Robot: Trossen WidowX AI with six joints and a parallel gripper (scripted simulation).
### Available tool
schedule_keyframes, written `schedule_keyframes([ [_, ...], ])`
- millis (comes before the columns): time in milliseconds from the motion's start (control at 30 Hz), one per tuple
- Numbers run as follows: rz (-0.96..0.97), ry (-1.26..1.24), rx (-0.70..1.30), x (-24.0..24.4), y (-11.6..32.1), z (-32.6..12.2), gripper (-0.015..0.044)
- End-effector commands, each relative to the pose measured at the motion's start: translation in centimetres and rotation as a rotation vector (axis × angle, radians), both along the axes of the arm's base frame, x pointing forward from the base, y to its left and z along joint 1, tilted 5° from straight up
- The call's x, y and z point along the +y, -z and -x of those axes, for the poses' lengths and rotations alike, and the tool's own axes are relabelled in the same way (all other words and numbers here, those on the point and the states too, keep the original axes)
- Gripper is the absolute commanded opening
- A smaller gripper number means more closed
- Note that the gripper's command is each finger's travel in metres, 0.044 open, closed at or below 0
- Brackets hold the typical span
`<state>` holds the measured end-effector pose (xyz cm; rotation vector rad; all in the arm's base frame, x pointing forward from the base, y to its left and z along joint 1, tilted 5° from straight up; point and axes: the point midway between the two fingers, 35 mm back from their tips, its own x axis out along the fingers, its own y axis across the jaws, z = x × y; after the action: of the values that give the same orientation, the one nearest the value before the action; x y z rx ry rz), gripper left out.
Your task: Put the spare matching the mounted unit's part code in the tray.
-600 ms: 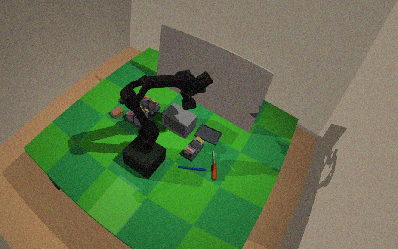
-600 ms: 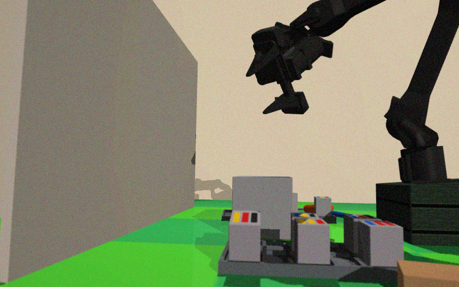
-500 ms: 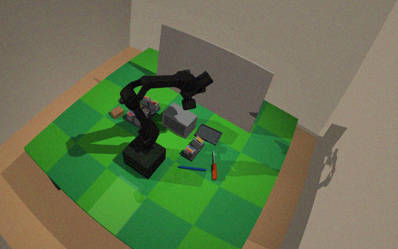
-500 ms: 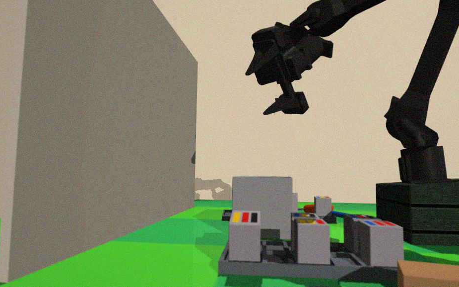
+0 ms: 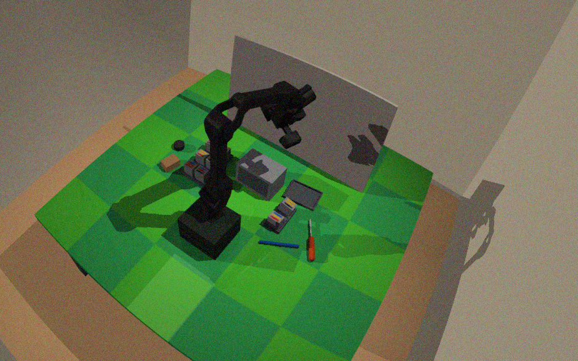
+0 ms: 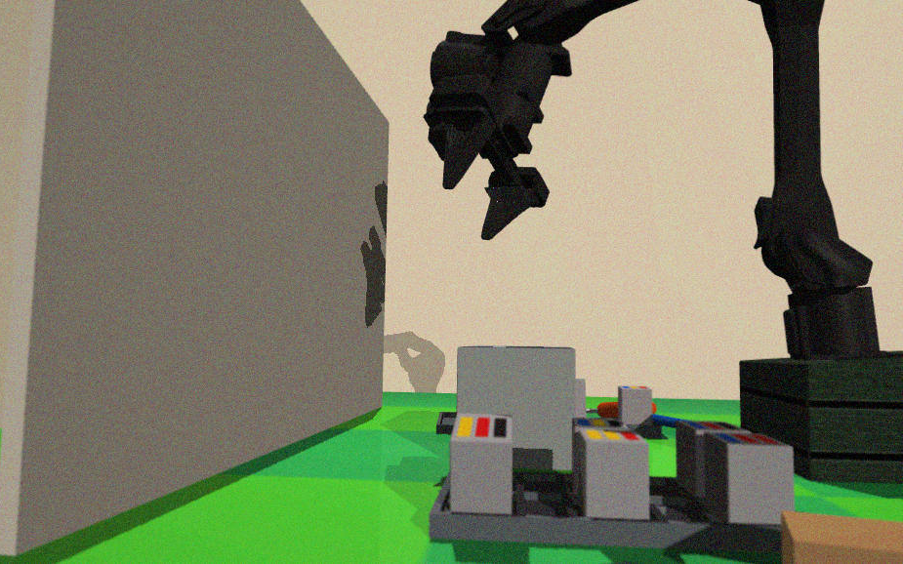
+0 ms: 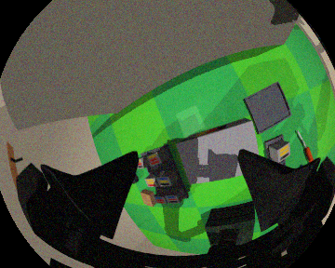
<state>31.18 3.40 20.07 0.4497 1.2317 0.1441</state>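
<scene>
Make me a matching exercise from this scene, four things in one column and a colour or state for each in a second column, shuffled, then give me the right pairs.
Column one:
1. screwdriver handle
2. thin pen-like rod
3. flat rectangular tray
4. black parallel-jaw gripper

Column two:
A. dark grey
B. jaws open, holding nothing
C. orange
D. blue

Pairs: 1-C, 2-D, 3-A, 4-B

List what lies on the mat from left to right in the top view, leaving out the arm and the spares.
brown block → black ball → grey mounted unit → blue pen → dark tray → orange-handled screwdriver.
</scene>
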Motion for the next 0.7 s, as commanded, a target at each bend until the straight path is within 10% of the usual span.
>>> schedule_keyframes([
  [0,0.186,-0.131,0.078,0.6,1.0,-1.9,0.0440],
  [667,0.438,-0.326,0.166,1.8,2.0,-4.2,0.0440],
])
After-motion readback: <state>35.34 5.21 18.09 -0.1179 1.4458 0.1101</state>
